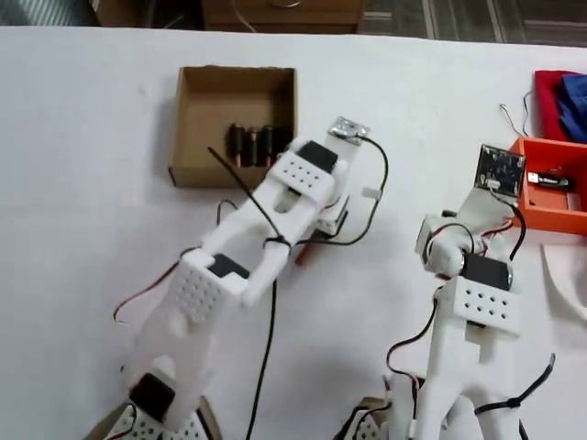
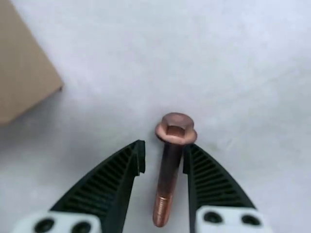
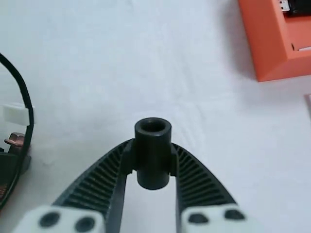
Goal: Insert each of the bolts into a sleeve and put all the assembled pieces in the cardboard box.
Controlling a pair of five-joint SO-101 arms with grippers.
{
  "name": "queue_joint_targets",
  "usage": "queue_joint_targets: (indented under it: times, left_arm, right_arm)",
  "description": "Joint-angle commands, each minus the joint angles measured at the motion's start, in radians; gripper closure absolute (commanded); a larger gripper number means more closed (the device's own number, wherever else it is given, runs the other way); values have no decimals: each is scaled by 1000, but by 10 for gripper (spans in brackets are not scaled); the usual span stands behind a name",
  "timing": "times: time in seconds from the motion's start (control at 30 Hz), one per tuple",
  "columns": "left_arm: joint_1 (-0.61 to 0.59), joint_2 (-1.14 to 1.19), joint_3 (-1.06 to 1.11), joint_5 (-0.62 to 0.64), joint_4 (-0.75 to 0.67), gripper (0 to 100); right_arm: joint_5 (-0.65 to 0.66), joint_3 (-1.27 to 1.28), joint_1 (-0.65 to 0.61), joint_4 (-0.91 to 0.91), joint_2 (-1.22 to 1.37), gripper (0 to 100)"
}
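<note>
A copper bolt [image 2: 170, 160] lies on the white table between the fingers of my left gripper [image 2: 164, 148]. That gripper is open: one finger is close beside the shaft and the other stands clear of it. In the high view the left gripper [image 1: 318, 231] sits just outside the cardboard box [image 1: 193, 128], near its corner, with the bolt [image 1: 302, 254] peeking out beneath. Several dark assembled pieces [image 1: 252, 142] lie inside the box. My right gripper [image 3: 152, 148] is shut on a black sleeve [image 3: 153, 145] whose open bore faces the camera; the right gripper [image 1: 433, 243] is to the right of the left arm.
An orange tray [image 1: 550, 197] holding a small black item stands at the right edge, also seen as the orange tray [image 3: 272, 43]. A red and blue cloth [image 1: 561, 99] lies behind it. Black cables [image 1: 371, 197] loop around the left arm. White table lies between the arms.
</note>
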Motion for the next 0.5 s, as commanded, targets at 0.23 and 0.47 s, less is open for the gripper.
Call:
queue_joint_targets:
  times: [0.23,0.47]
  left_arm:
    - [17,-2,-35,-8,-51,910]
    - [17,44,-35,-3,-64,953]
  right_arm:
    - [-6,-6,8,-19,-19,976]
    - [-6,-6,8,-19,-19,976]
